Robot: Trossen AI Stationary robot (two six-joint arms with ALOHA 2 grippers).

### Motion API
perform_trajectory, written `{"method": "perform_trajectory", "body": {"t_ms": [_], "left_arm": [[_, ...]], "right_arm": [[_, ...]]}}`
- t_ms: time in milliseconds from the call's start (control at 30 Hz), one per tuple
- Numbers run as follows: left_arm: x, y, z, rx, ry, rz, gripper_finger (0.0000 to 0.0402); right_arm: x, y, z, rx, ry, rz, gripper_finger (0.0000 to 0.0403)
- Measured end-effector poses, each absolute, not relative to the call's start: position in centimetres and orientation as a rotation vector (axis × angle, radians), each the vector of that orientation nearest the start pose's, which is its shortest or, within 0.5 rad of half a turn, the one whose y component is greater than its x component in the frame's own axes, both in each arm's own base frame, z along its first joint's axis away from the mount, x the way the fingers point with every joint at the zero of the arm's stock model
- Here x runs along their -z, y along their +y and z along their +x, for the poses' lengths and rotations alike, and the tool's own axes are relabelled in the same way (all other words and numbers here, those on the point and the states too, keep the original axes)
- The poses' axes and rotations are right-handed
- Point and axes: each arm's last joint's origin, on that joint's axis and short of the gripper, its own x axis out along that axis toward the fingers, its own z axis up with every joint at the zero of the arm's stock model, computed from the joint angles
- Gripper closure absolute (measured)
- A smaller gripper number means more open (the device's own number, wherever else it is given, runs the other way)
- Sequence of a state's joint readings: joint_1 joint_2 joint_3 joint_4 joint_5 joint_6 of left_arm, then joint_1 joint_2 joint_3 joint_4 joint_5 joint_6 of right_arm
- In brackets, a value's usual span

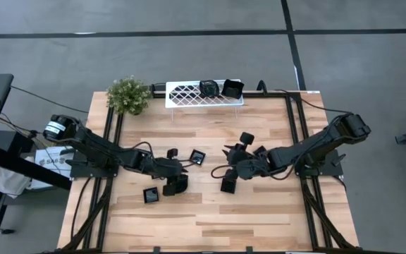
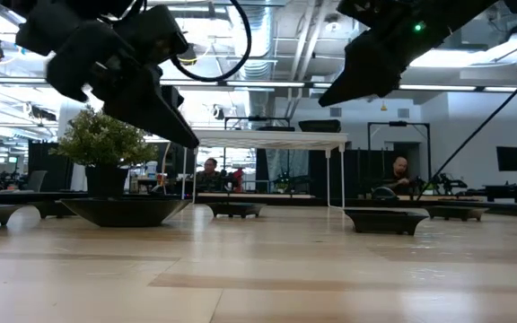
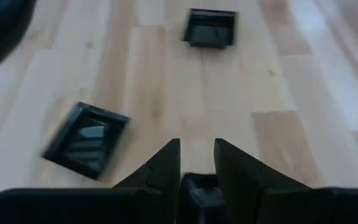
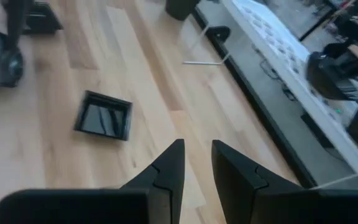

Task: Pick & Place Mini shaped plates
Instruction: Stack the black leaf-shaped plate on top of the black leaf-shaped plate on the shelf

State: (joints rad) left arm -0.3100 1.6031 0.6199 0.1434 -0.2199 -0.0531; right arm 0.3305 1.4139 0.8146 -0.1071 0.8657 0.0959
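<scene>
Table [image 1: 210, 219]: light wood planks, filling centre and lower part of high view.
Left gripper [image 1: 177, 185]: left of centre in high view, over the wood; nothing between its tips.
Left fingers [image 3: 166, 163]: a narrow gap between them in left wrist view, a black plate showing in its lower part, pinching nothing.
Right gripper [image 1: 228, 185]: just right of centre in high view, over the wood, apart from left gripper.
Right fingers [image 4: 169, 165]: slightly apart in right wrist view, only table visible in the gap.
Plate A [image 1: 151, 195]: square, black, lower left of centre in high view, just beside left gripper, not touching.
Plate B [image 1: 198, 157]: square, black, centre of high view, between the two grippers.
Plate C [image 1: 247, 137]: black, right of centre in high view, beside right arm.
Plates on rack [image 1: 232, 89]: two black ones at right end of rack, top centre of high view.
Rack [image 1: 189, 94]: white lattice, at top edge of table in high view.
Plant [image 1: 128, 95]: green, potted, upper left corner of table, left of rack.
Left wrist view: three black plates, one at top centre [image 3: 211, 28], one at middle left [image 3: 86, 140], one at bottom centre.
Right wrist view: one square plate [image 4: 103, 116] flat at left of centre.
Low view: shallow dark plates on table; people seated far behind.
</scene>
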Motion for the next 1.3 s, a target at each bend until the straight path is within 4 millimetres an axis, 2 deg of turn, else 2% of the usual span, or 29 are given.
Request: {"method": "perform_trajectory", "body": {"t_ms": [133,333,600,667,867,1300], "left_arm": [[-12.5,-8.2,26.6,0.112,0.823,0.079,0.0302],[-12.0,-8.0,26.1,0.067,0.914,-0.07,0.0302],[-11.9,-5.1,26.5,-0.14,0.935,-0.293,0.0302],[-11.8,-4.5,26.5,-0.144,0.955,-0.325,0.0302],[-11.2,-4.4,25.5,-0.142,1.08,-0.32,0.0302],[-10.8,-4.9,25.0,-0.116,1.094,-0.291,0.0302]], "right_arm": [[-21.9,7.3,27.2,0.523,0.563,-0.313,0.0327],[-21.9,7.3,27.2,0.502,0.567,-0.303,0.0327],[-22.0,7.4,27.3,0.502,0.556,-0.294,0.0327],[-22.0,7.4,27.3,0.501,0.556,-0.294,0.0327],[-22.0,7.4,27.3,0.5,0.556,-0.294,0.0327],[-22.0,7.5,27.3,0.476,0.559,-0.284,0.0327]]}}
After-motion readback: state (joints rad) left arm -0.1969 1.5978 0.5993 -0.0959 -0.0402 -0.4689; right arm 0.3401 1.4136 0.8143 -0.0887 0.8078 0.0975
